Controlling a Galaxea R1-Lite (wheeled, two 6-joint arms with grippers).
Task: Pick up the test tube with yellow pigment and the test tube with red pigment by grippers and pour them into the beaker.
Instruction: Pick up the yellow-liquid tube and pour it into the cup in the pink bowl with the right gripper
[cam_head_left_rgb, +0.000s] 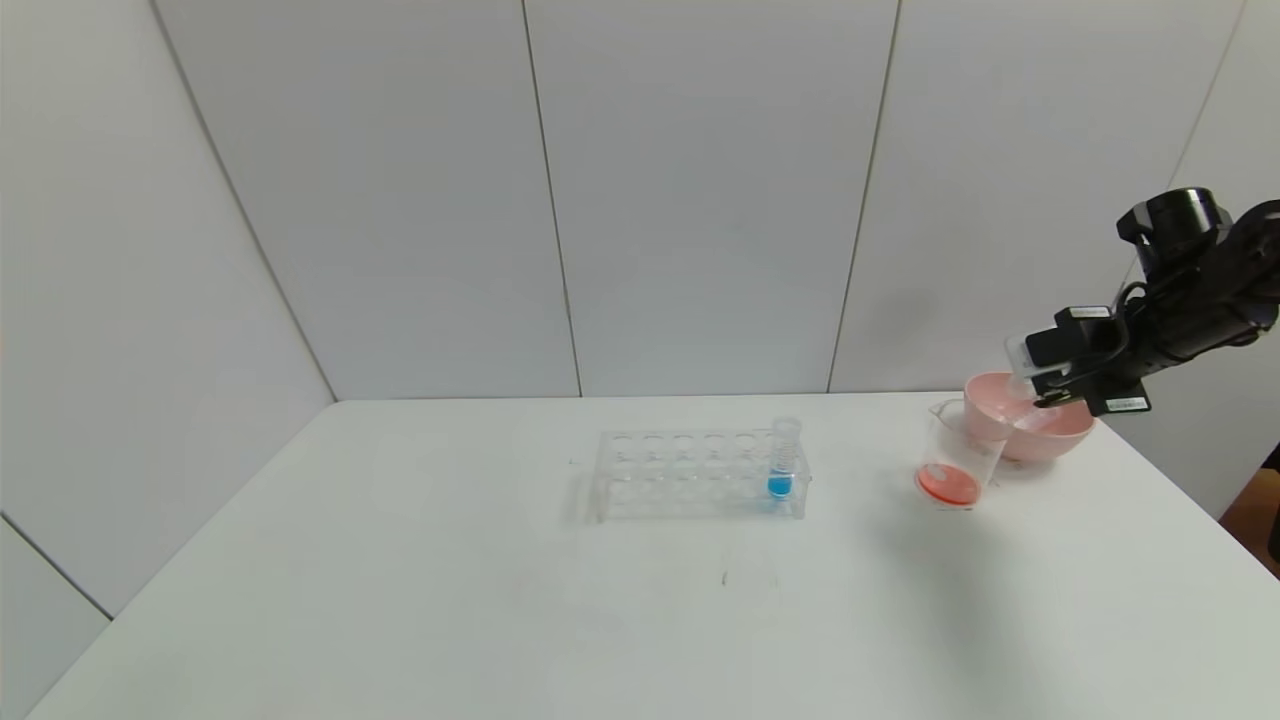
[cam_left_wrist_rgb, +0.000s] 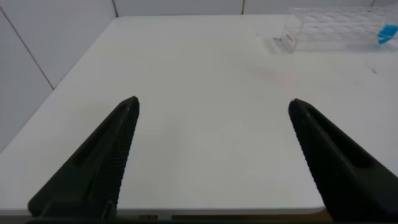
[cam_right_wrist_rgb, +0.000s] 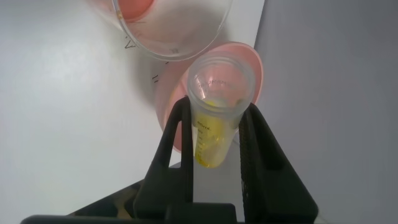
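Note:
My right gripper (cam_head_left_rgb: 1040, 388) is shut on the test tube with yellow pigment (cam_head_left_rgb: 1019, 366), held tilted above the pink bowl, just behind and right of the beaker (cam_head_left_rgb: 958, 455). In the right wrist view the tube (cam_right_wrist_rgb: 214, 127) sits between the fingers (cam_right_wrist_rgb: 177, 143), mouth away from the wrist, with yellow liquid lying along its lower wall. The beaker (cam_right_wrist_rgb: 168, 31) holds red-orange liquid at its bottom. The test tube with red pigment is out of view. My left gripper (cam_left_wrist_rgb: 213, 102) is open and empty over the table's near left part, outside the head view.
A clear tube rack (cam_head_left_rgb: 690, 475) stands mid-table with one blue-liquid tube (cam_head_left_rgb: 782, 465) at its right end; it also shows in the left wrist view (cam_left_wrist_rgb: 329, 28). A pink bowl (cam_head_left_rgb: 1045, 432) sits behind the beaker near the table's right edge.

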